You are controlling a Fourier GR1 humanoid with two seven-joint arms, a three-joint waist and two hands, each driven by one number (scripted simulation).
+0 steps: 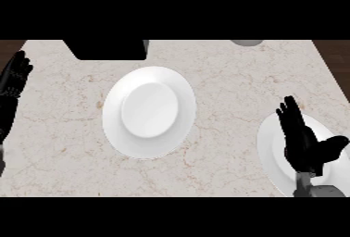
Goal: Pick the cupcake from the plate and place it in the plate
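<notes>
- Cupcake isn't visible; right hand (305, 147) spread flat over the right white plate (271, 147).
- Centre plate (149, 112) glossy, oval-looking, on marbled counter (226, 69).
- Left hand (15, 74) open, fingers up, left edge.

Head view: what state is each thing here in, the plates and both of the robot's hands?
Centre plate: bare, nothing on it.
Right plate: partly hidden by the right robot hand; no cupcake visible.
Right robot hand: open, fingers straight, over the right plate.
Left robot hand: open, fingers up, resting at the left edge.

Two white plates (149, 112) (272, 139) (well apart)
</notes>
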